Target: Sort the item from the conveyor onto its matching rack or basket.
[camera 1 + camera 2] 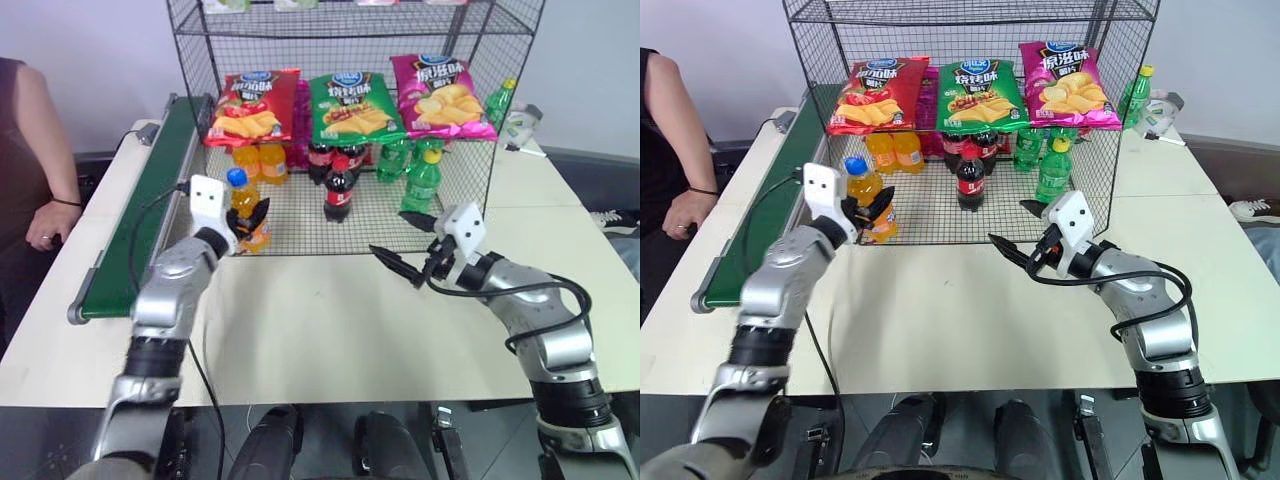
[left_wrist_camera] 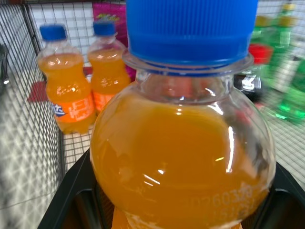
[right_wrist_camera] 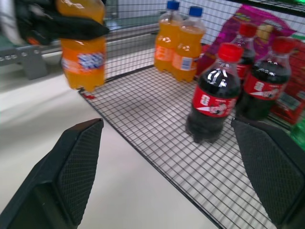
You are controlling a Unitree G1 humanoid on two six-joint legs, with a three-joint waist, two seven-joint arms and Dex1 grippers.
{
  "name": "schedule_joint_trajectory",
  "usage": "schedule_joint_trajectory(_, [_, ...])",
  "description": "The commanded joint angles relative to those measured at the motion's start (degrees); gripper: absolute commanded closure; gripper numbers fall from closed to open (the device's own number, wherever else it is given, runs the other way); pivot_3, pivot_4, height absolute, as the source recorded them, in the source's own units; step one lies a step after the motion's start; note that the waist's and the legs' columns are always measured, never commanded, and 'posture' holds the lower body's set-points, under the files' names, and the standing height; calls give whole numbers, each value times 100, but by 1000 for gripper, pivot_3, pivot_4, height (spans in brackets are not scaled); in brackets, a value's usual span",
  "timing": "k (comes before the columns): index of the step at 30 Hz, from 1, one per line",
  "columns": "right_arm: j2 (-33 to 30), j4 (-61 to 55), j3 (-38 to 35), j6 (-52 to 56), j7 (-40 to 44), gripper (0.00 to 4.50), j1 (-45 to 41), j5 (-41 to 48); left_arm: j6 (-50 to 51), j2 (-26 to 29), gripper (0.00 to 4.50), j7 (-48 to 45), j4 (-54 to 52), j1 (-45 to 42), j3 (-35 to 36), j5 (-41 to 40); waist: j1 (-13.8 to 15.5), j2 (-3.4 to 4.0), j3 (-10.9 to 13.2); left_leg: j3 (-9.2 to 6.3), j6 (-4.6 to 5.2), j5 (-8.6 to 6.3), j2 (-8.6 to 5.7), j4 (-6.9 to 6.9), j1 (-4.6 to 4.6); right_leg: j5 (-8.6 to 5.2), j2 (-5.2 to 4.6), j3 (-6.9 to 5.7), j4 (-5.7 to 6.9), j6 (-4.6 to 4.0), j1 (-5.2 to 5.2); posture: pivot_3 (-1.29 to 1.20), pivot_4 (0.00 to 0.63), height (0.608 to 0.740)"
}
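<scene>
My left gripper (image 1: 250, 216) is shut on the item, an orange soda bottle (image 1: 241, 200) with a blue cap. It holds the bottle upright at the front left corner of the black wire rack's (image 1: 200, 60) mesh floor. The left wrist view shows the bottle (image 2: 181, 157) close up between the fingers. Two more orange soda bottles (image 1: 258, 160) stand deeper in the rack's left part. The green conveyor (image 1: 150, 200) runs along the rack's left side. My right gripper (image 1: 392, 232) hovers open and empty in front of the rack's right half.
Dark cola bottles (image 1: 338, 185) stand mid-rack and green soda bottles (image 1: 420, 180) on the right. Chip bags (image 1: 350, 105) hang across the rack's front above them. A person (image 1: 35, 150) stands left of the conveyor, hand (image 1: 48, 228) near the table edge.
</scene>
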Motion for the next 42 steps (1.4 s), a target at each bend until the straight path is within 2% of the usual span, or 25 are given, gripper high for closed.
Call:
schedule_joint_trajectory(1, [-17,-333,-111,-9,-78,0,-13,70,-1164,-272,1989,319,1127,-695,126,396,1,-1,1,0,0,0,0,0,-1,0,0,0,0,1,-2,0,150,740])
schedule_joint_trajectory(5, [-12,-397,-120,15,-133,0,18,69,-1926,-454,1989,422,2499,-1280,130,678,-11,-3,1,1,0,0,-1,-1,-1,0,1,-3,1,2,-1,0,150,740])
schedule_joint_trajectory(9, [-17,-427,-145,11,-169,0,58,74,-2188,-511,1989,701,3564,-1710,186,840,-7,-3,2,1,1,0,-3,2,-1,1,6,-4,5,4,-2,0,150,740])
schedule_joint_trajectory(15, [13,-400,-104,-16,-192,0,51,61,-2511,-592,1989,667,4207,-1930,393,761,-4,-4,2,0,1,0,-5,8,-1,1,8,-6,15,5,-1,0,150,740])
schedule_joint_trajectory(21, [28,-354,-77,-47,-178,0,12,51,-2500,-644,1989,436,4390,-1965,604,647,-6,-4,2,0,1,0,-5,11,0,2,8,-6,20,6,-1,0,150,740])
schedule_joint_trajectory(22, [29,-347,-75,-50,-176,0,5,50,-2475,-648,975,393,4389,-1962,638,625,-7,-4,2,0,1,0,-5,12,0,2,8,-6,20,6,-1,0,150,740])
schedule_joint_trajectory(24, [32,-336,-69,-56,-172,0,-2,47,-2469,-644,61,364,4344,-1948,684,612,-4,-4,2,0,1,0,-6,13,0,2,8,-6,20,6,0,0,150,740])
schedule_joint_trajectory(32, [43,-375,-67,-48,-184,0,23,55,-2108,-569,19,-146,3435,-1513,600,572,-14,-4,2,0,1,1,-6,13,0,2,9,-5,22,7,-1,0,150,740])
schedule_joint_trajectory(42, [-17,-372,-108,-21,-133,0,27,87,-1278,-240,19,-108,920,-163,478,643,-40,-2,1,-2,-1,2,-4,13,2,2,9,-1,29,6,-3,0,150,740])
